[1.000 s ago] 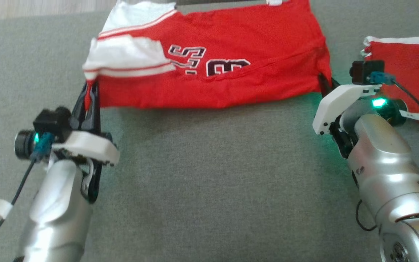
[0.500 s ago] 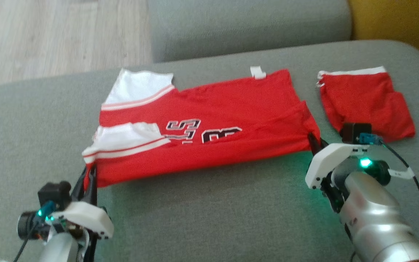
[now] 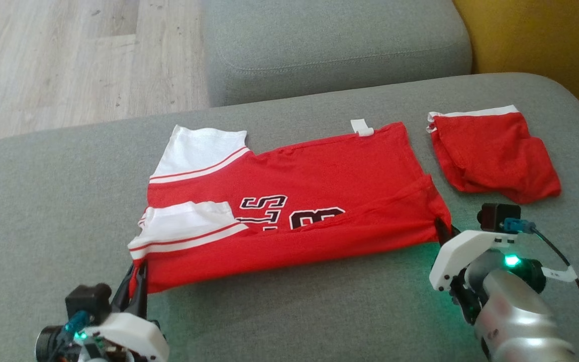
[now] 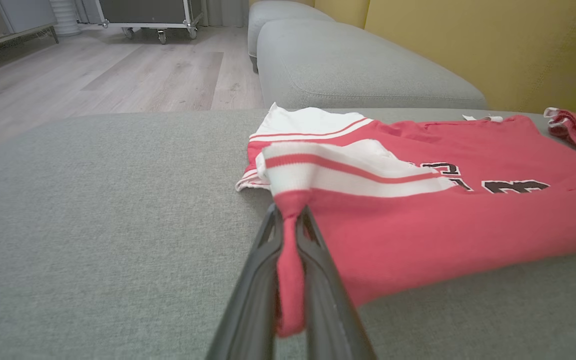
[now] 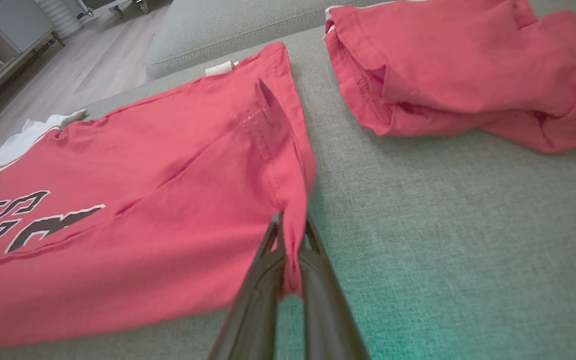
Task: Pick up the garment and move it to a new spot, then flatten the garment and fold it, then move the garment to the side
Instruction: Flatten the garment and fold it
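Red garment, its near corners still pinched tight in your left pincer and right pincer, seems dragged nearer, so flattening looks underway.

The garment is matt red knit cloth with ribbed white sleeve bands and flat, dark lettering. At two o'clock lies a second red cloth piece with a stitched hem. The sofa cushion is a coarse grey weave. At ten o'clock the floor looks like pale wood with a faint sheen. The left tool and right tool are dark smooth plastic. The right forearm is glossy silver.
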`<state>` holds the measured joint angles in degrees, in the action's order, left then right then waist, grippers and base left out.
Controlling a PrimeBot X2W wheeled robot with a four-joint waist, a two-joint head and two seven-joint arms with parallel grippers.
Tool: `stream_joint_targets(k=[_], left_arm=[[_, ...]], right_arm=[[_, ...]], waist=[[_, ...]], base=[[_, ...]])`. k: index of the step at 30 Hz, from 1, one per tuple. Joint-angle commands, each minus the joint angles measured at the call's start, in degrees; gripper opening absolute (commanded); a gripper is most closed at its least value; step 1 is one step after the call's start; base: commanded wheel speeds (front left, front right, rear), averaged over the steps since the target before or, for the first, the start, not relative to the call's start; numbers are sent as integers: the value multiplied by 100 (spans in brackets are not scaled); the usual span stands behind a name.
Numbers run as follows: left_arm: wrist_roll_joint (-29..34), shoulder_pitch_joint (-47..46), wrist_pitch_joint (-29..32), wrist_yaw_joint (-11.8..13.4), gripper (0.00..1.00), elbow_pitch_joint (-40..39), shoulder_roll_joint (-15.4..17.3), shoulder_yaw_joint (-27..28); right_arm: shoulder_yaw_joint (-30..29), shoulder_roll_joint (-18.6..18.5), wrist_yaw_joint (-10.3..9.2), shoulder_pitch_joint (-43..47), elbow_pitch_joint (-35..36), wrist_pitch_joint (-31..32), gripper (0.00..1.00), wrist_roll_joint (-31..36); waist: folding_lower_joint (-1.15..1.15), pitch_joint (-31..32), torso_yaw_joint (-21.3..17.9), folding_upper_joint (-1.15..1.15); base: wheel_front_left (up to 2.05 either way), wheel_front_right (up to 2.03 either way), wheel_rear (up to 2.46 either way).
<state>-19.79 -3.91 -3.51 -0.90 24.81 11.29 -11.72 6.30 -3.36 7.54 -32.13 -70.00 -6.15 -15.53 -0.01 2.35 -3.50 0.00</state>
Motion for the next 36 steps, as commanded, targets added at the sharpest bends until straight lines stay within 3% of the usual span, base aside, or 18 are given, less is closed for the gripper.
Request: stream_joint_targets(k=[1,13,14,15,16,17,25,31,36], left_arm=[[-75,-202,18,78,0,-245,162,198],[-109,-175,95,91,0,-417,165,75],[-109,-195,69,83,0,-395,156,62],[-107,-223,30,70,5,-370,147,48],[-108,-259,-32,55,61,-348,136,42],[-101,-305,-112,56,100,-323,127,43],[-34,-814,-982,144,100,-341,18,221],[94,-1063,-1143,83,100,-1108,-56,583],[248,-1185,-1147,-138,100,-1677,-76,969]], right_arm=[[66,48,-5,-117,161,-105,0,31],[-102,48,-5,87,356,106,0,170],[-117,48,-5,94,382,95,55,203],[-142,48,-5,100,410,79,100,231],[-152,48,-5,107,442,84,100,221],[-160,48,-5,110,480,75,100,234],[-396,48,-5,25,1062,-527,100,556],[-447,48,-5,138,2342,-863,100,770],[-463,48,-5,313,3298,-882,100,896]], waist=[[1,-11,8,0],[1,-100,25,0],[1,-111,13,0],[1,-123,2,0],[1,-139,-6,0],[1,-158,-13,0],[1,-324,-43,0],[1,-575,-29,0],[1,-947,-79,0]], base=[[0,0,0],[0,0,0],[0,0,0],[0,0,0],[0,0,0],[0,0,0],[0,0,0],[0,0,0],[0,0,0]])
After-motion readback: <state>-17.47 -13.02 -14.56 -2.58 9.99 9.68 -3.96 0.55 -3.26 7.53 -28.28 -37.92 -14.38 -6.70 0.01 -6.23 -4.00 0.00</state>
